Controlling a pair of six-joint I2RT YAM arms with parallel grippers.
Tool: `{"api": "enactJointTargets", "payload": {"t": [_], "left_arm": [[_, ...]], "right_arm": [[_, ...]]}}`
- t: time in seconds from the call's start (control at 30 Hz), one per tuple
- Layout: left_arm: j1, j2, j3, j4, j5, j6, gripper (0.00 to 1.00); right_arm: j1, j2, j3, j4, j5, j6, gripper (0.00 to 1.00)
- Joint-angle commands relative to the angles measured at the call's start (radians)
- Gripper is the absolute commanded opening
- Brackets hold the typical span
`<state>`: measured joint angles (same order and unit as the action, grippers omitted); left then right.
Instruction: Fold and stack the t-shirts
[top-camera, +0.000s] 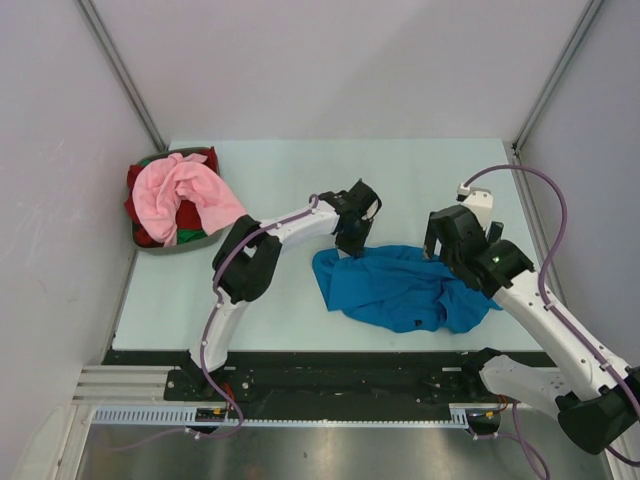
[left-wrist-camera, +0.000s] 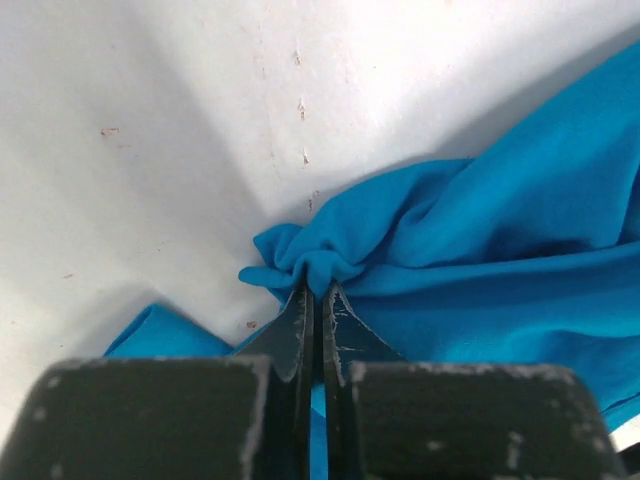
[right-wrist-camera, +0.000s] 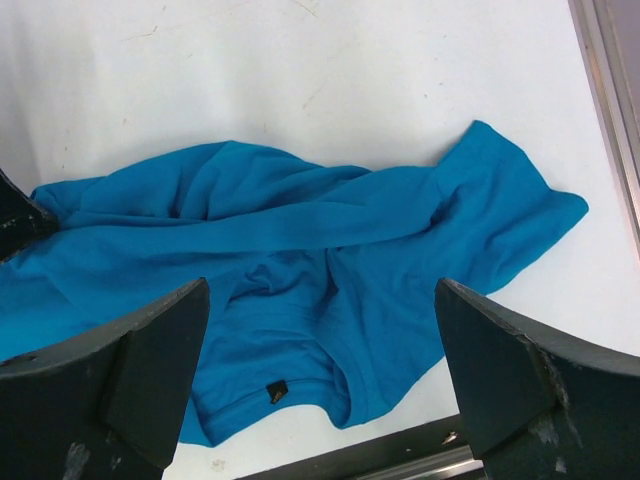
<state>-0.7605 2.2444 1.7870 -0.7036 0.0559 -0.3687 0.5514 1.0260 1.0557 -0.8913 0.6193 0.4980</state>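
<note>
A bright blue t-shirt (top-camera: 400, 285) lies crumpled on the pale table, right of centre. My left gripper (top-camera: 352, 248) is at its far left edge and is shut on a small bunched fold of the blue cloth (left-wrist-camera: 318, 268), with the jaws (left-wrist-camera: 318, 290) pinched almost together. Above the shirt's right part my right gripper (top-camera: 437, 250) hovers, its jaws wide apart and nothing between them (right-wrist-camera: 320, 290). Under it the blue t-shirt (right-wrist-camera: 300, 230) spreads out, with a small dark label (right-wrist-camera: 276, 392) near its near hem. A pink cloth (top-camera: 185, 190) and a red one (top-camera: 140, 185) lie heaped in the basket.
The dark grey basket (top-camera: 175, 247) stands at the far left of the table, with a bit of green cloth (top-camera: 190, 237) showing at its near side. A black rail (top-camera: 330, 365) runs along the table's near edge. White walls with metal posts close in the back and sides.
</note>
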Motion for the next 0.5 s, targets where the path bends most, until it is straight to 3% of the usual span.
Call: {"api": "enactJointTargets", "payload": {"t": [0.0,0.17,0.47], "left_arm": [[-0.002,0.006,-0.008,-0.022,-0.048,0.010,0.00],[0.021,-0.116,-0.012,-0.017,-0.151,-0.018,0.00],[0.219,-0.460,-0.103,-0.008,-0.168,-0.084,0.00]], "right_arm": [[-0.010,-0.040,-0.013,0.015,0.014,-0.003,1.00],[-0.019,-0.040,-0.029,-0.003,0.053,0.023,1.00],[-0.036,-0.018,-0.036,0.017,0.060,0.030,1.00]]}}
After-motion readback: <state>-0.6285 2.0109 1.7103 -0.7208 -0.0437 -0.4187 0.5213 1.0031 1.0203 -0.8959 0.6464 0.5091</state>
